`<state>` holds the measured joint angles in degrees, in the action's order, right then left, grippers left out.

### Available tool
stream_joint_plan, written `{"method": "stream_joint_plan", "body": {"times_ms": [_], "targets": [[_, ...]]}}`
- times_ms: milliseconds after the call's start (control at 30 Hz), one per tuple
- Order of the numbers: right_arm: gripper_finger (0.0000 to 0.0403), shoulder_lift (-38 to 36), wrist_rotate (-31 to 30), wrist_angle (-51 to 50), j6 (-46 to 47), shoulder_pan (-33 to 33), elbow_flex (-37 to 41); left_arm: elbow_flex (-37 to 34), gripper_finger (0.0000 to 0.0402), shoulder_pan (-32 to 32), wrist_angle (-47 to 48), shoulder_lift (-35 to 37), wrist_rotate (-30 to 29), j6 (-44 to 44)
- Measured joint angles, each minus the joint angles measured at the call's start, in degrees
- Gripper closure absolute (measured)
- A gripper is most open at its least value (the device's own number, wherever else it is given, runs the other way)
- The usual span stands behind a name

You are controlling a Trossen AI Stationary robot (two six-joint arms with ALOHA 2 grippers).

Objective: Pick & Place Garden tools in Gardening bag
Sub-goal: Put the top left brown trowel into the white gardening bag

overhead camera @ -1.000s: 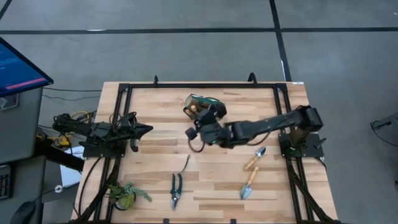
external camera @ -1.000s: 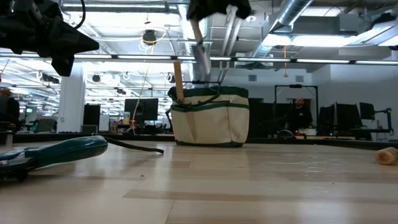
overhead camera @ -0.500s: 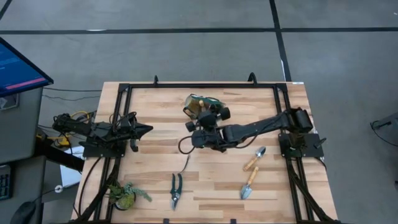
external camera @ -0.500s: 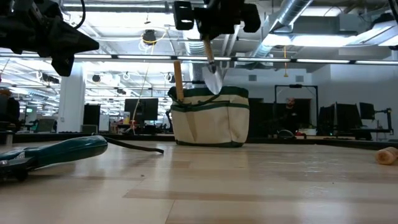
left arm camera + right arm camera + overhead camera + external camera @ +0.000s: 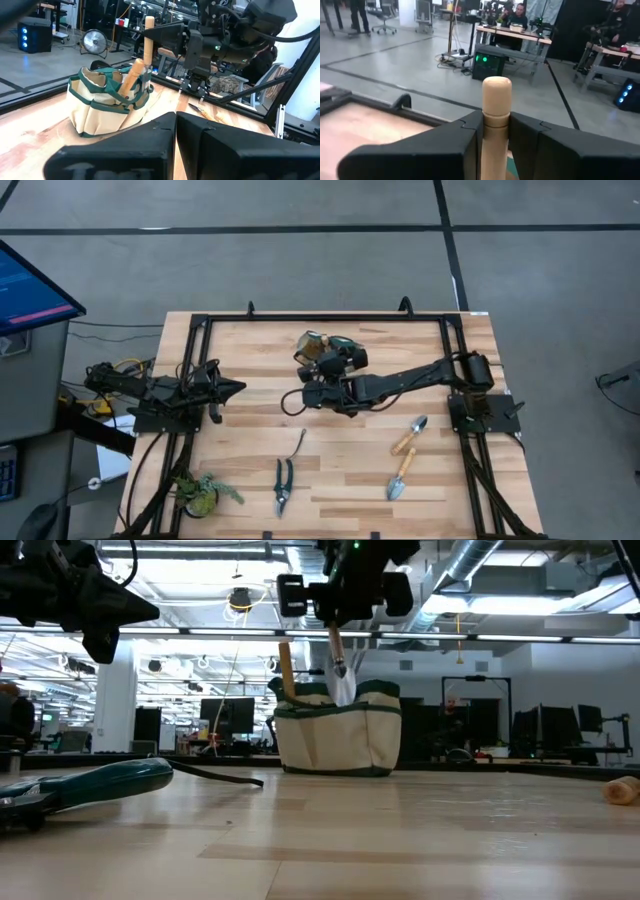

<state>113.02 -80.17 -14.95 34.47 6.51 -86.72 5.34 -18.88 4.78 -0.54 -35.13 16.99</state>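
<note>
Lowered since a moment ago, the trowel (image 5: 338, 668) is hanging blade-down with its tip entering the gardening bag (image 5: 338, 730), pinched at the wooden handle by the right gripper (image 5: 340, 600). Left gripper (image 5: 228, 389) is idling near the table's left edge, fingers pressed together.

No text, label, brand, number or sign can be read in any view; faint lines are shown on the blue-lit monitor screen (image 5: 30, 290) beside the table, but nothing there can be made out; the cream fabric bag with dark green trim (image 5: 338, 735) is seen to carry no legible marking.
</note>
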Motion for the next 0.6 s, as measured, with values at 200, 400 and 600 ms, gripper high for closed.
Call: {"method": "stream_joint_plan", "body": {"times_ms": [200, 400, 600], "targets": [[0.0348, 2.9, 0.3, 0.4, 2.2, 0.5, 0.0, 0.0, 0.0401, 0.0, 0.0, 0.0, 0.0, 0.0], [0.0341, 3.6, -1.2, 0.0, 3.6, 1.0, -0.1, 0.0, 0.0401, 0.0, 0.0, 0.0, 0.0, 0.0], [0.0242, 3.6, -0.5, -3.0, 3.7, 0.0, -0.1, 0.0, 0.0401, 0.0, 0.0, 0.0, 0.0, 0.0]]}}
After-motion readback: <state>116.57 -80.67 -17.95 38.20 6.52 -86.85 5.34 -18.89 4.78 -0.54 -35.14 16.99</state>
